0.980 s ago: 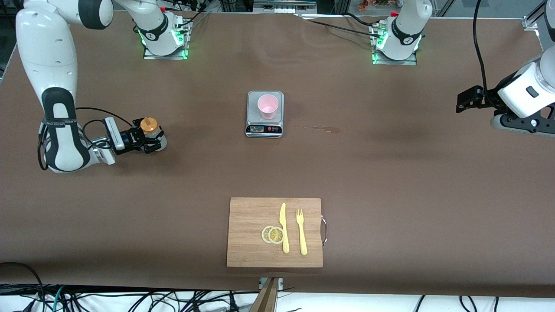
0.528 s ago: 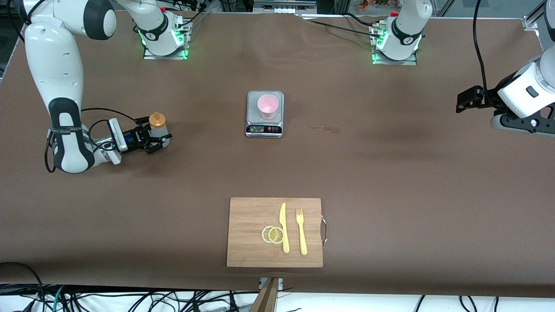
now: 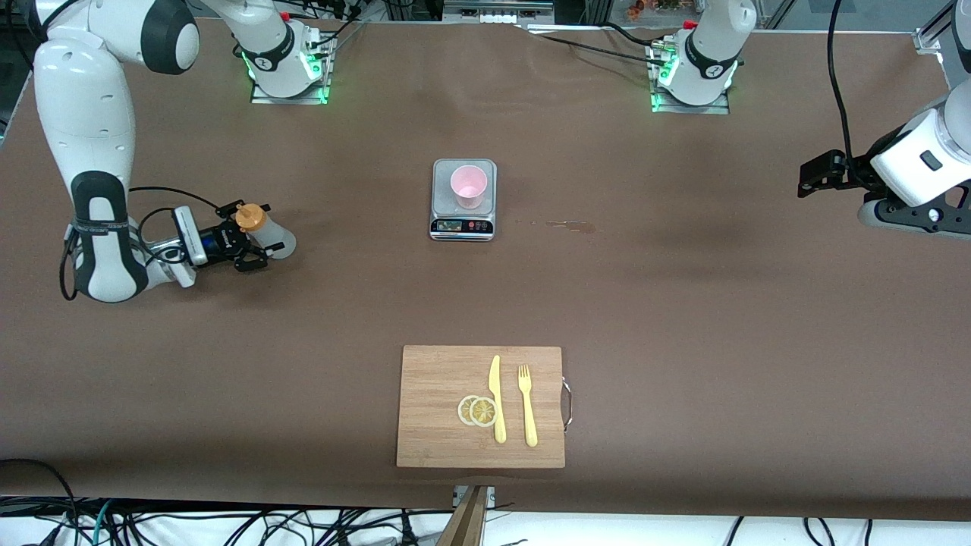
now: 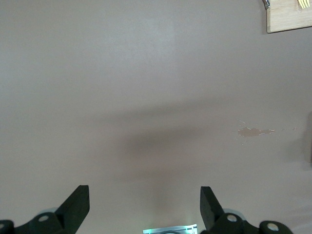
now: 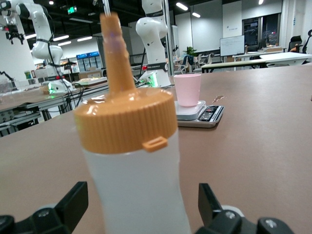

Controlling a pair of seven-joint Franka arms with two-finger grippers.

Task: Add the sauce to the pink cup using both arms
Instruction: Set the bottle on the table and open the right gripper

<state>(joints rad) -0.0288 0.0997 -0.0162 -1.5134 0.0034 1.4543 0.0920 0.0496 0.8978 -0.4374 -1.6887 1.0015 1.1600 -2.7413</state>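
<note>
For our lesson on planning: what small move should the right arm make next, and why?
Probably draw the right gripper straight back off the sauce. Its jaws, just opened, flank the bottle, which looks tilted, so a sideways move might topple it. The left gripper waits, open.

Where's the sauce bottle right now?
The whitish squeeze bottle with orange cap stands on the table toward the right arm's end, between the open right gripper fingers.

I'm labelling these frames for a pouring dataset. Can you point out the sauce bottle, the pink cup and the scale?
sauce bottle (image 5: 127, 122), right wrist view, on its orange cap
pink cup (image 3: 468, 186), front view, on its inner wall
scale (image 3: 462, 225), front view, on its display panel
</note>
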